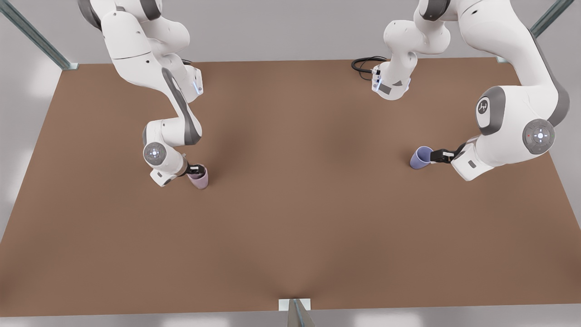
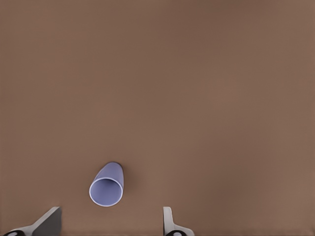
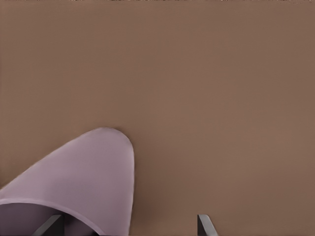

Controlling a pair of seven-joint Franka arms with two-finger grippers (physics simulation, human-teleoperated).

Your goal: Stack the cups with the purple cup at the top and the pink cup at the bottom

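The purple cup (image 1: 421, 157) sits on the brown table (image 1: 290, 227) at the front view's right. My left gripper (image 1: 436, 156) is well above it. In the left wrist view the purple cup (image 2: 106, 185) shows its open mouth below my left gripper (image 2: 109, 225), which is open and holds nothing. The pink cup (image 1: 199, 177) stands at the front view's left, with my right gripper (image 1: 196, 170) at its rim. In the right wrist view the pink cup (image 3: 83, 182) looms close. My right gripper (image 3: 127, 226) is open, one finger (image 3: 49, 226) at the cup's mouth, the other outside its wall.
A black cable (image 1: 363, 63) loops at the table's far edge, beside the arm base at the front view's right. Metal frame posts stand at the far corners and at the near edge's middle (image 1: 297, 312). Bare table stretches between the two cups.
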